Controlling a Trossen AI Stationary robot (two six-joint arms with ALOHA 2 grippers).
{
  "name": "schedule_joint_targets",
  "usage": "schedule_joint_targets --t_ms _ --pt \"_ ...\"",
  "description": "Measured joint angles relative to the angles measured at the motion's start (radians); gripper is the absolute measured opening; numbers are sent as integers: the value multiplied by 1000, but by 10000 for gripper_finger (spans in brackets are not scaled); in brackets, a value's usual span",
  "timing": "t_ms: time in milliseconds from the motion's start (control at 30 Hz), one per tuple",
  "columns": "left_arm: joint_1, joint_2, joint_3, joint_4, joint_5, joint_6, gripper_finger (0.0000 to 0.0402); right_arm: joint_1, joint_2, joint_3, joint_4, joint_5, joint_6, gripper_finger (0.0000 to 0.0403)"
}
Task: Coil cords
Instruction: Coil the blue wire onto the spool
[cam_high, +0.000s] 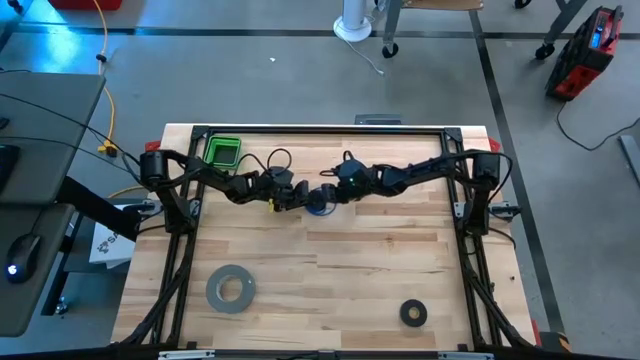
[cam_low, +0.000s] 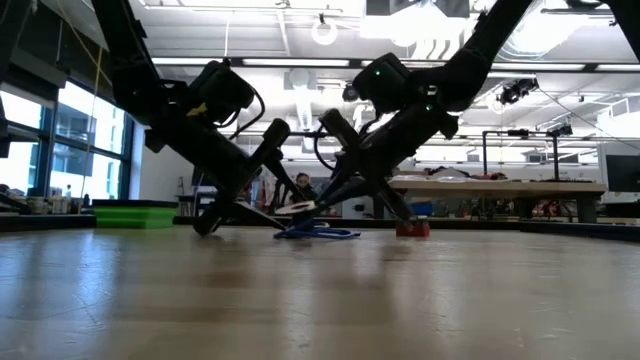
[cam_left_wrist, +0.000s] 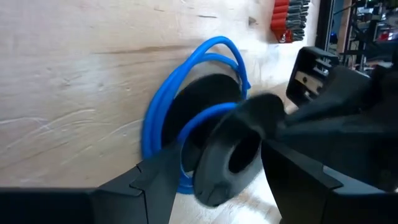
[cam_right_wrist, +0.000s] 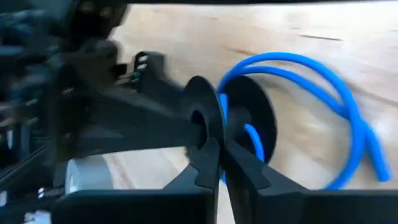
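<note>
The right wrist view shows the right gripper (cam_right_wrist: 219, 163) pinching the spool (cam_right_wrist: 205, 121).

The thin blue cord (cam_left_wrist: 186, 81) lies in loose loops on the wood, curling around and partly wound on a small black round spool (cam_right_wrist: 239, 121). The spool stands tilted on edge between the two grippers, its near flange nipped by the right gripper (cam_right_wrist: 219, 152), with the left gripper (cam_left_wrist: 205, 180) straddling it.
</note>
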Motion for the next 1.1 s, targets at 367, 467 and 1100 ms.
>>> schedule_joint_targets --t_ms 367,467,1100 --pt "82 -64 -4 44 231 83 218 4 -38 -1 -21 -54 -50 3" --pt "130 -143 -4 4 270 142 218 -2 -93 -1 -38 -44 -96 1" --pt "266 -628 0 124 210 247 218 -9 -424 -1 160 -250 -145 0"
